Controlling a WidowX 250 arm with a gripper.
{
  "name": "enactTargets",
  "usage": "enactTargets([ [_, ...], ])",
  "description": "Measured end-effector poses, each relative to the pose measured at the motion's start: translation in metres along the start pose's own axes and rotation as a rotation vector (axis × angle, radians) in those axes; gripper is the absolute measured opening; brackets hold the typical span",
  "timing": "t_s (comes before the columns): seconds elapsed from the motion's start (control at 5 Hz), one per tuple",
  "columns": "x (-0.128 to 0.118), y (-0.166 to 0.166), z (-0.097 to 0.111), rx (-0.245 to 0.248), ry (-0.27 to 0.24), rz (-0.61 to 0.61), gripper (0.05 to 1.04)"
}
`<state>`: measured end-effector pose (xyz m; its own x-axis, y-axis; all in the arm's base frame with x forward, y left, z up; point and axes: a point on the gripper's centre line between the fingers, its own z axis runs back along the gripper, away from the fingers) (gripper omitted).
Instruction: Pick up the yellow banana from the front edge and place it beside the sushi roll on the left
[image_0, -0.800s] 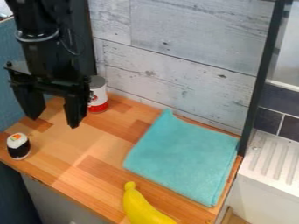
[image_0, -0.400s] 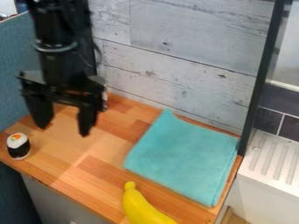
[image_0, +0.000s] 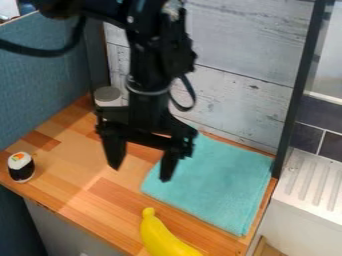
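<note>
The black gripper hangs over the middle of the wooden counter, open, with nothing between its fingers. Its right finger is in front of the left part of a folded teal cloth. Below it in the view, a yellow banana lies at the counter's front edge. A sushi roll with a white top and dark wrap stands at the far left. Behind the gripper, a can with a grey lid stands near the back wall, its lower part hidden by the arm.
A whitewashed plank wall closes off the back, and a blue panel the left side. On the right, a dark vertical post rises beside a white ribbed drainboard.
The arm and its open gripper have moved right, from the left side near the can to the cloth's left edge. The can's lid shows again. Banana, cloth and sushi roll are unmoved.
</note>
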<state>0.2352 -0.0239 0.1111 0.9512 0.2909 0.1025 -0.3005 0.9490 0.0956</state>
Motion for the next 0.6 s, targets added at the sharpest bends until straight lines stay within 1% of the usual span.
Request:
enactTargets([
  [0.2, -0.006, -0.014, -0.012, -0.011, -0.033, 0.089, 1.002],
  [0.4, -0.014, -0.033, -0.029, -0.015, -0.038, 0.167, 1.002],
  [0.6, -0.020, -0.040, -0.036, -0.003, -0.006, 0.259, 1.002],
])
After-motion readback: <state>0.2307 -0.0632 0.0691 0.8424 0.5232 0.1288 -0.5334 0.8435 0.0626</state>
